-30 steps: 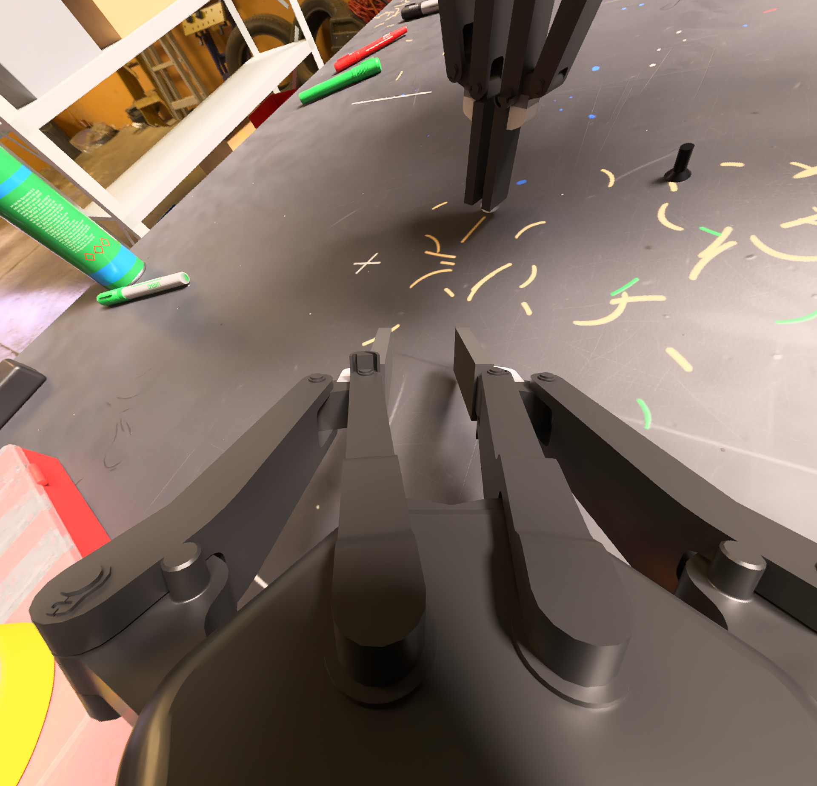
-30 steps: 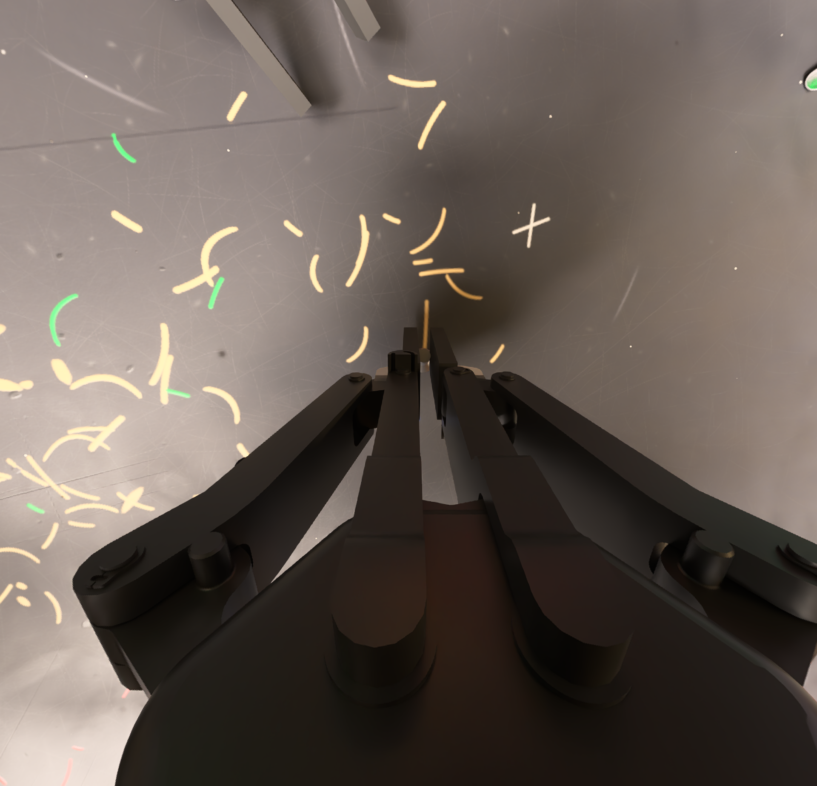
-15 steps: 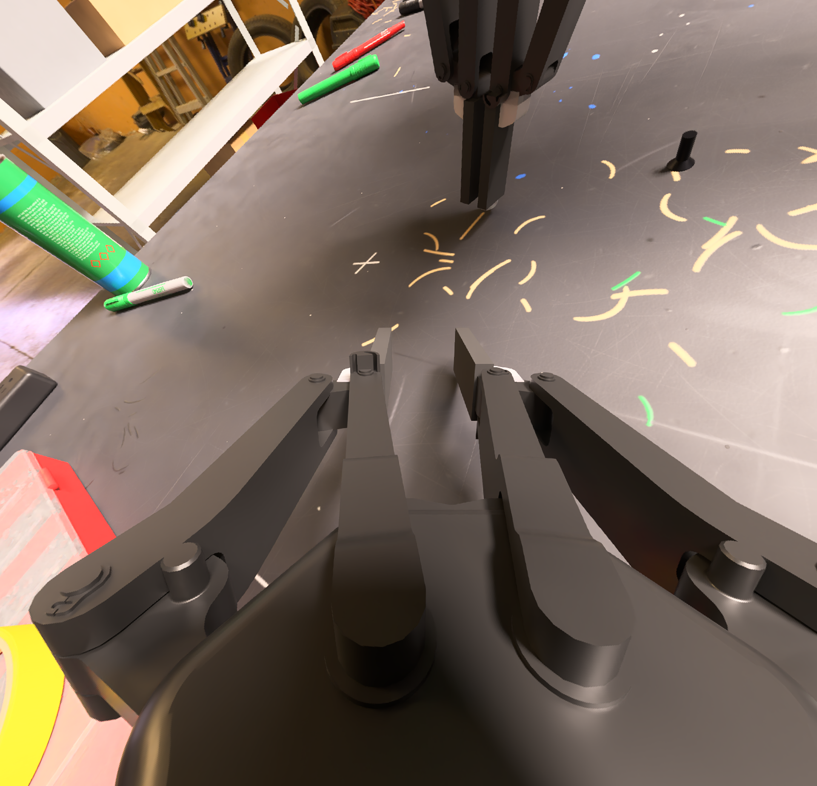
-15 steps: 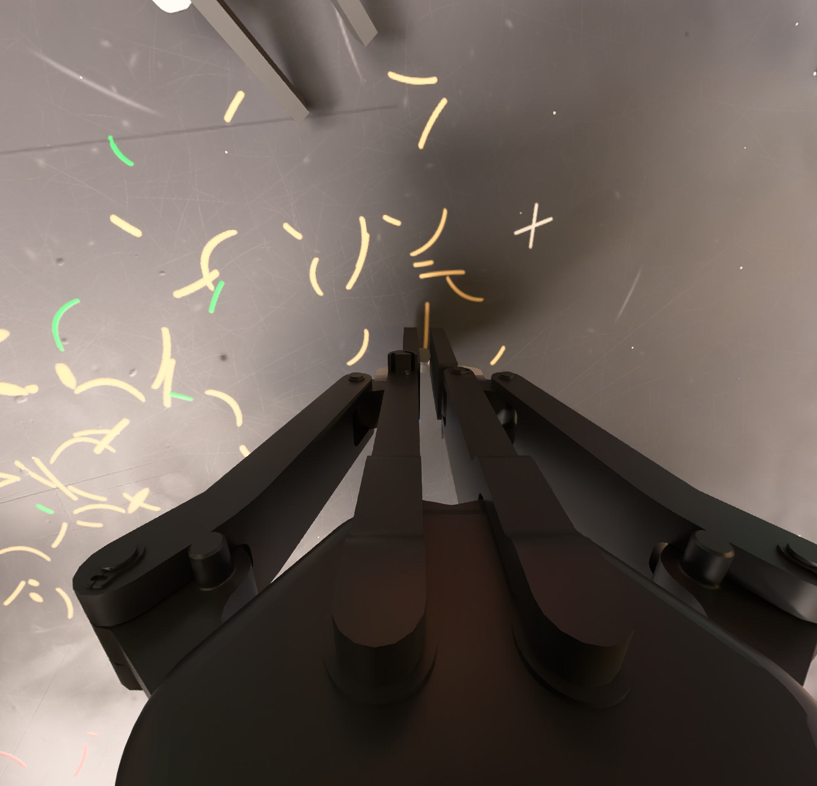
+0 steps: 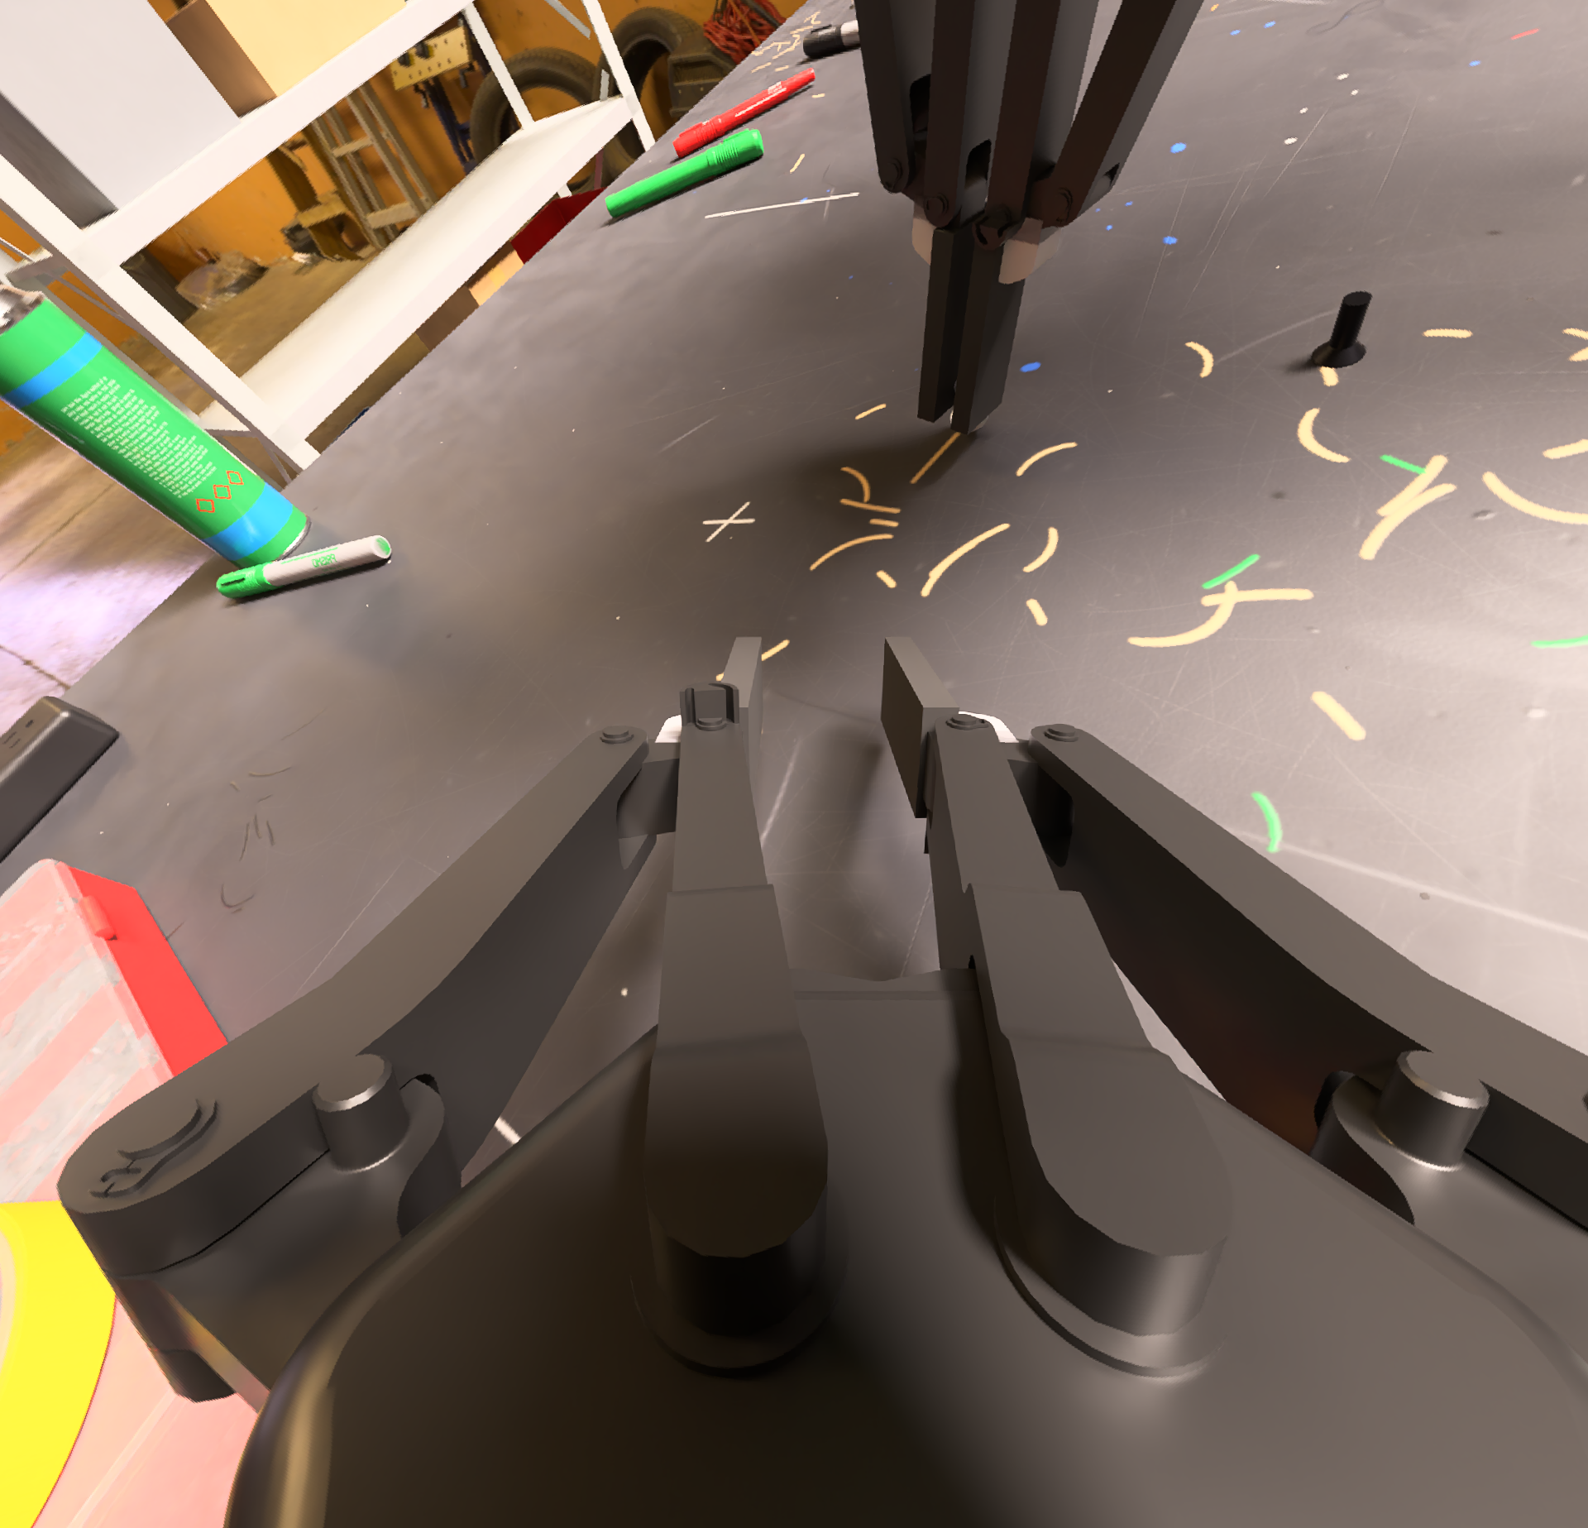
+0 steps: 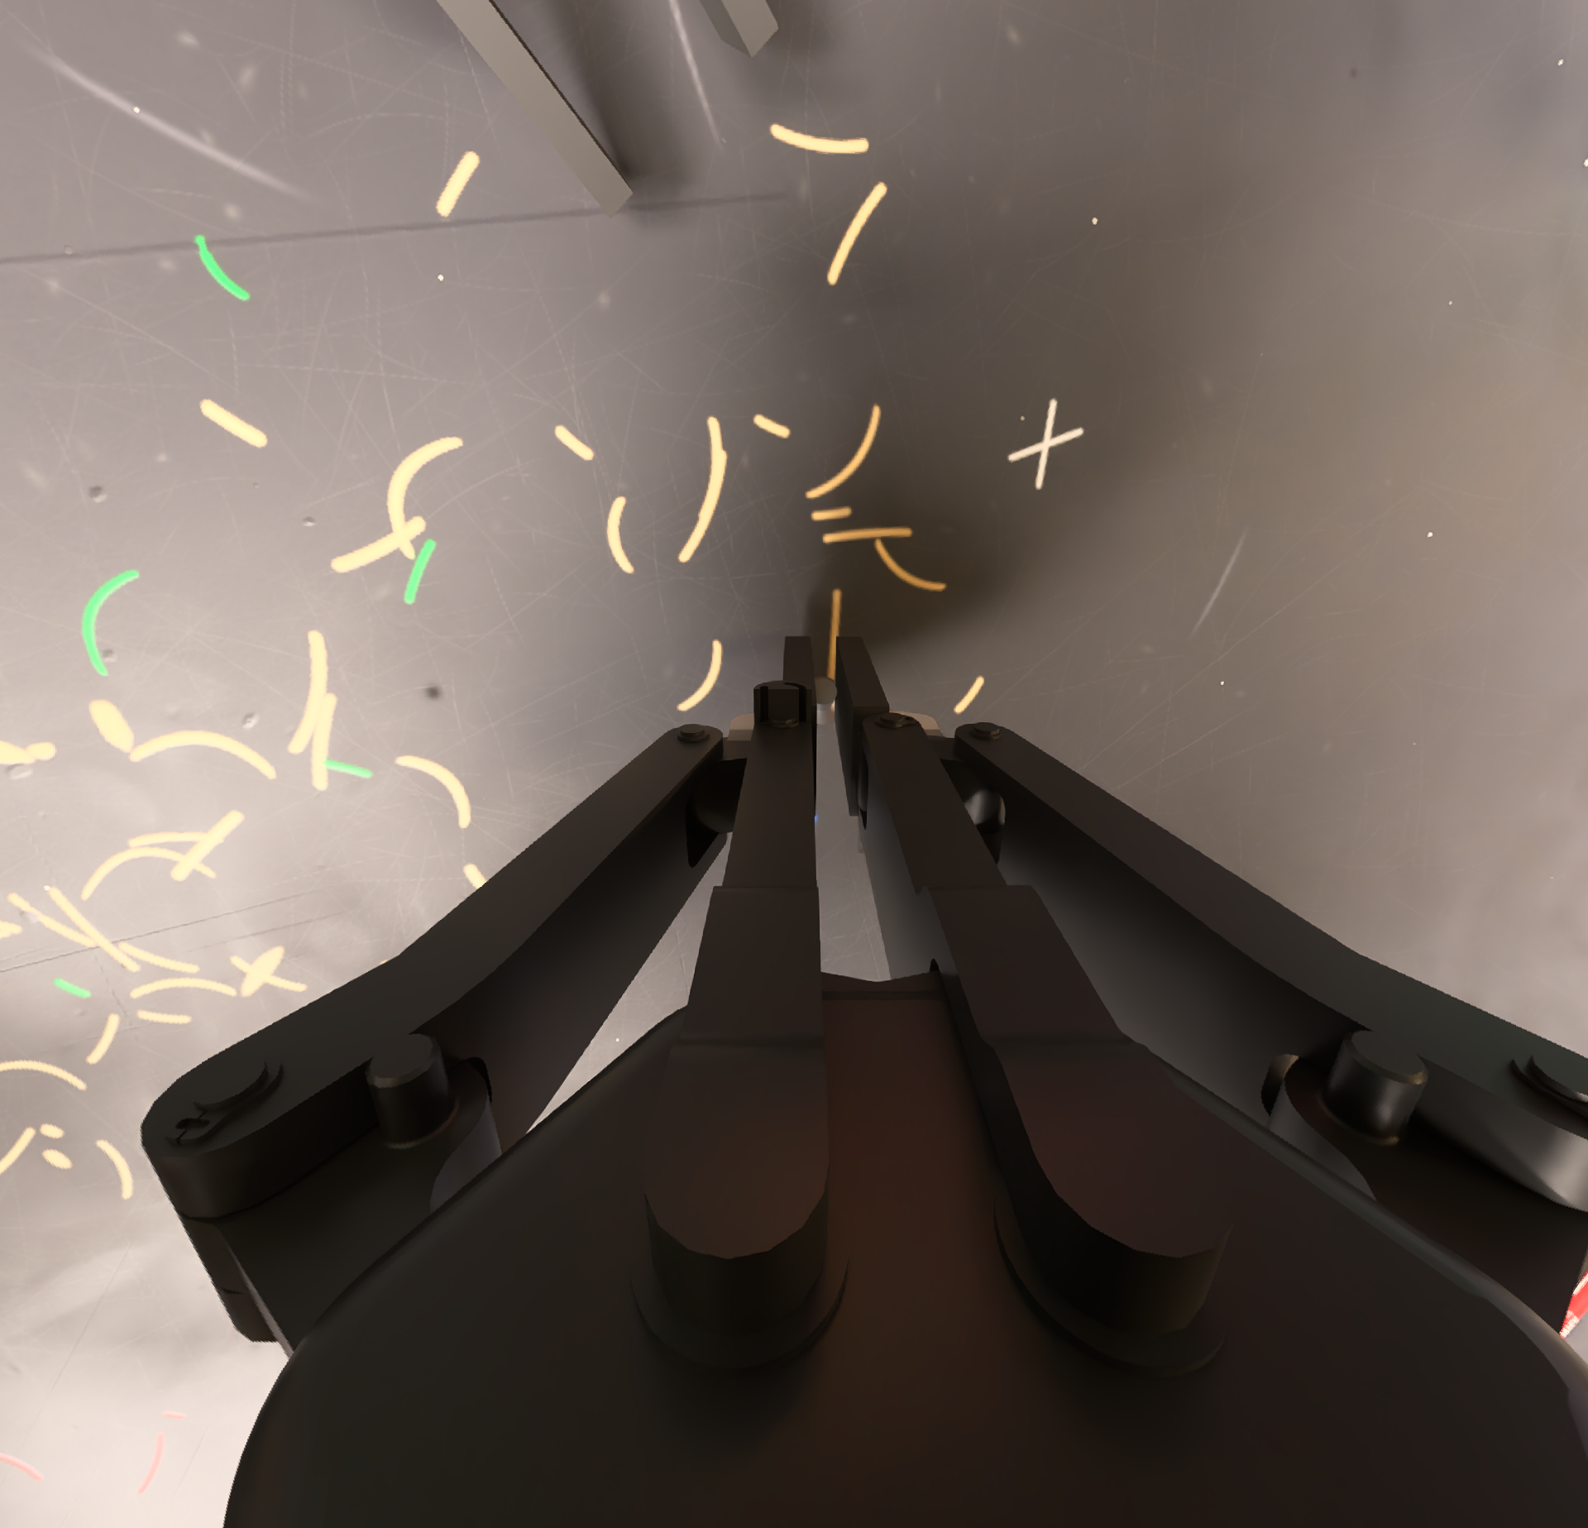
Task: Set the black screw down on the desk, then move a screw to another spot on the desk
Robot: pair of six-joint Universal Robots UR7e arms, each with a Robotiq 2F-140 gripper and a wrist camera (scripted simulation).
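Green marker (image 5: 302, 567), green can (image 5: 146, 447)

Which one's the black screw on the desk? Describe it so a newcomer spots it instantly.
Start from the dark grey desk in the left wrist view, and find the right gripper reaching down near its middle. Just to the right of it, the black screw stands alone, head down and shaft up. It is the only upright black piece; everything around it is flat yellow and green marks on the surface.
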